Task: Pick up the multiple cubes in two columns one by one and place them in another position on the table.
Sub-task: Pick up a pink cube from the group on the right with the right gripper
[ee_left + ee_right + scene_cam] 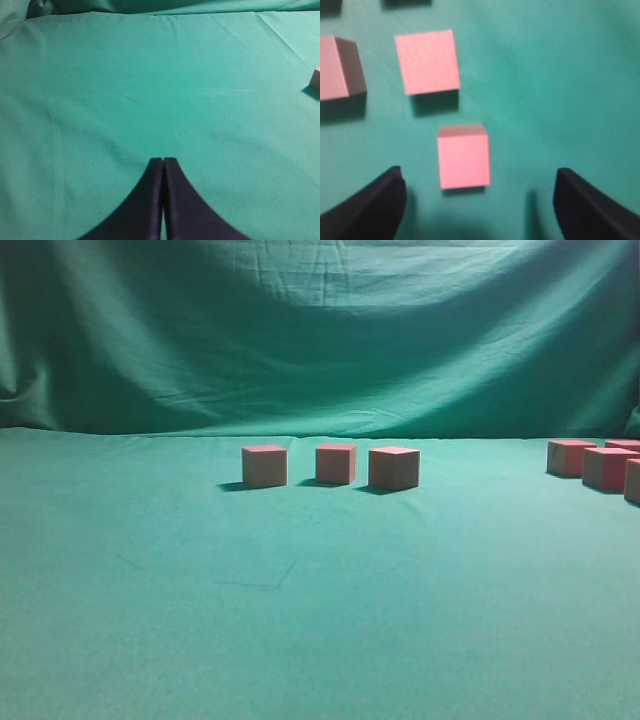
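Observation:
Three cubes [264, 466], [335, 463], [394, 468] stand in a row on the table [300, 620], with salmon tops and tan sides. Several more cubes [608, 468] cluster at the right edge. Neither gripper shows in the exterior view. In the right wrist view my right gripper [479, 175] is open wide above the cloth. One cube [463, 156] rests on the table between its dark fingertips [392, 190], left of the middle and touching neither. Two more cubes [427, 61], [337, 67] lie beyond it. My left gripper [163, 161] is shut and empty over bare cloth, with a cube [315, 79] far to its right.
A draped green cloth backdrop [320, 330] rises behind the table. The teal cloth is slightly wrinkled, with a faint crease [270, 580] in the foreground.

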Controlling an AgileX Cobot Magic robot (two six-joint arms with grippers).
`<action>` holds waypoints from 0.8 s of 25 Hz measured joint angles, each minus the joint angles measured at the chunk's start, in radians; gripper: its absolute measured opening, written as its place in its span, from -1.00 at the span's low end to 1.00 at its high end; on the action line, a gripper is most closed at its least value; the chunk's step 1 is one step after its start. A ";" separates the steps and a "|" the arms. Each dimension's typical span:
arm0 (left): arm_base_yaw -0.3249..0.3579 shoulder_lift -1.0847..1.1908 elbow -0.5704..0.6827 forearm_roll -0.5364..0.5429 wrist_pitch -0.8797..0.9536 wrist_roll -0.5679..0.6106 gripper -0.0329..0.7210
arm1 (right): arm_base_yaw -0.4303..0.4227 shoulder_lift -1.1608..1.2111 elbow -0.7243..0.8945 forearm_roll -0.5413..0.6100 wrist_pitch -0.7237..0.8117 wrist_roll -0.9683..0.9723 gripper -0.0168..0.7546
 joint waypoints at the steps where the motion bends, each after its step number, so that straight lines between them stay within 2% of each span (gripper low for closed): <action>1: 0.000 0.000 0.000 0.000 0.000 0.000 -0.91 | 0.000 0.007 0.000 0.000 -0.014 0.000 0.40; 2: 0.000 0.000 0.000 0.000 0.000 0.000 -0.91 | 0.000 0.012 0.000 0.000 -0.028 0.000 0.36; 14: 0.000 0.000 0.000 0.000 0.000 0.000 -0.91 | -0.013 0.120 0.000 0.000 -0.065 0.000 0.40; 15: 0.000 0.000 0.000 0.000 0.000 0.000 -0.91 | -0.013 0.125 0.000 0.000 -0.067 0.000 0.27; 17: 0.000 0.000 0.000 0.000 0.000 0.000 -0.91 | -0.013 0.135 0.000 0.000 -0.069 0.000 0.26; 20: 0.000 0.000 0.000 0.000 0.000 0.000 -0.91 | -0.013 0.147 0.000 0.000 -0.082 0.000 -0.08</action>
